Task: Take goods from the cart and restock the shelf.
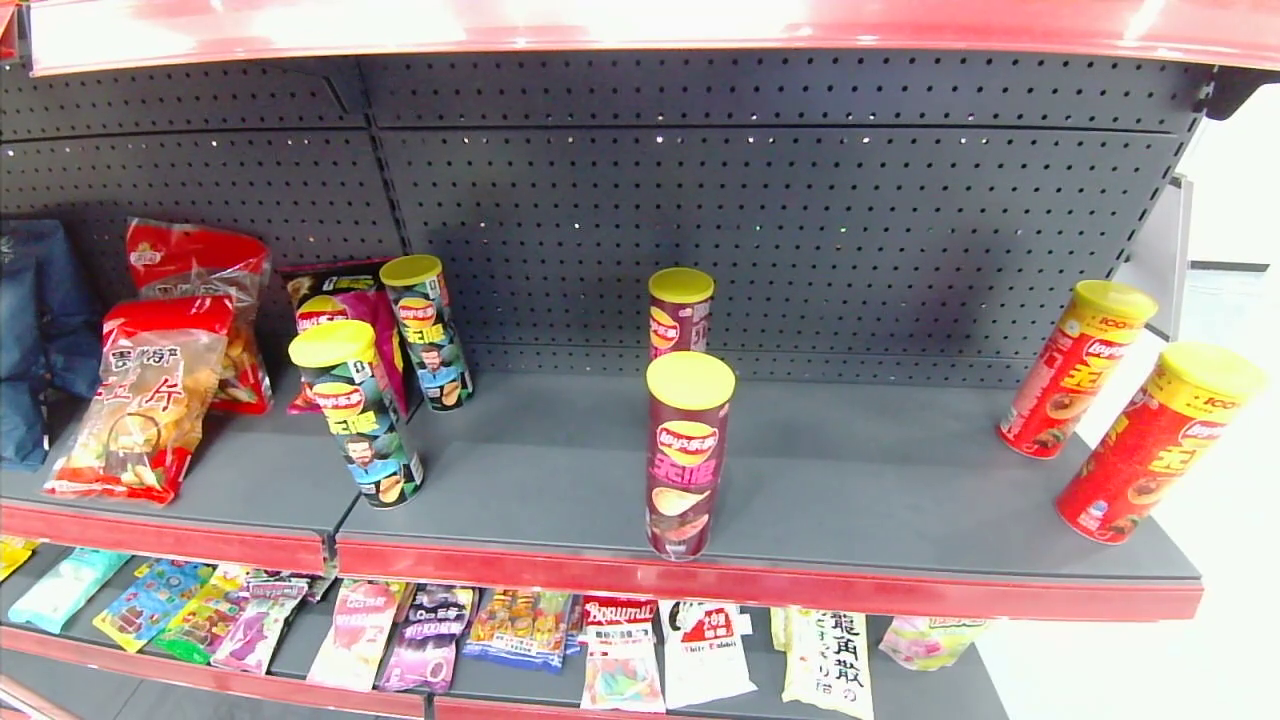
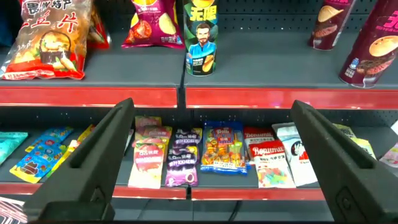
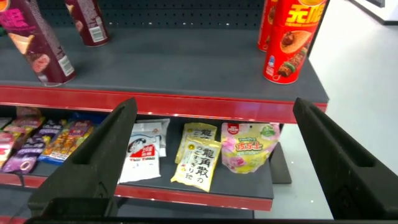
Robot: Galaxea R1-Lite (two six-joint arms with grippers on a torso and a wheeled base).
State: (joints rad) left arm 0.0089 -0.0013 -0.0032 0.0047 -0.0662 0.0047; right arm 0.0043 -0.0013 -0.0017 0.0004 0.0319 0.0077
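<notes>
On the grey shelf (image 1: 760, 585) with the red front lip, I log six crisp cans, all standing on their bases with yellow lids on.

- Two dark-blue cans (image 1: 355, 415) stand at the left. One is near the front lip, where two shelf sections meet, and the other is behind it, close to the pegboard (image 1: 800, 220).
- Two maroon cans (image 1: 685, 455) stand mid-shelf, one at the front lip and one at the back.
- Two red cans (image 1: 1075, 370) stand at the right end, the nearer one close to the front right corner.
- Snack bags (image 1: 150, 400) lean at the far left, beside the dark-blue pair.
- The lower shelf (image 1: 940, 690) carries a row of flat sachets (image 1: 620, 650).

Left gripper (image 2: 212, 109): jaws spread wide with nothing between them. It sits out in front of the shelving, facing the sachets, with a dark-blue can showing beyond its fingers.

Right gripper (image 3: 214, 104): also spread wide and empty. It is in front of the right-hand section, and a red can and a maroon can show on the shelf beyond it.

Neither gripper touches any goods.
</notes>
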